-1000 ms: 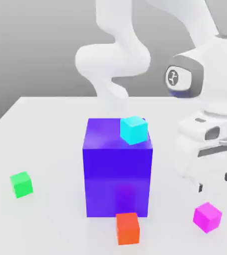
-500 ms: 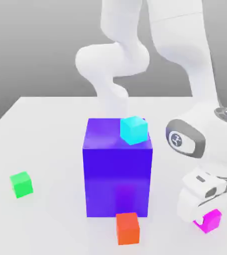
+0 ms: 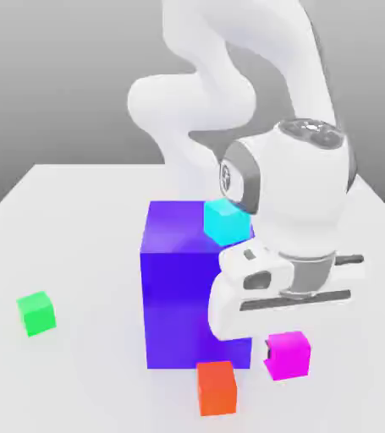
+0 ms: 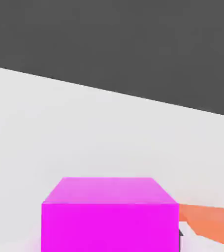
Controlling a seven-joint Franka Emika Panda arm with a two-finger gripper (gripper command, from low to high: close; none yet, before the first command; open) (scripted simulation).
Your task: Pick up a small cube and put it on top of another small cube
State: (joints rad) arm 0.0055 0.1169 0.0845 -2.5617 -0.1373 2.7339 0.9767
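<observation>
— Magenta cube (image 3: 288, 354): where is it?

— Clamped in the gripper (image 3: 273, 359), near the tabletop's (image 3: 77, 194) front edge, beside the orange-red cube (image 3: 217, 387). The carry is under way, I judge.

— Next?

— Cross past the blue block (image 3: 178, 287) to the green cube (image 3: 36, 312) and set it squarely on top.

— Changed?

— A second ago the hand hung empty above it; now it has drifted leftward.

Glossy magenta cube (image 3: 289, 354); smooth matt white table (image 3: 77, 211).

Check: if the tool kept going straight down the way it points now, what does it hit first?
Likely the white table. The tool points down, shut on the magenta cube, so the cube's underside would land first; its height above the table is unclear.
</observation>
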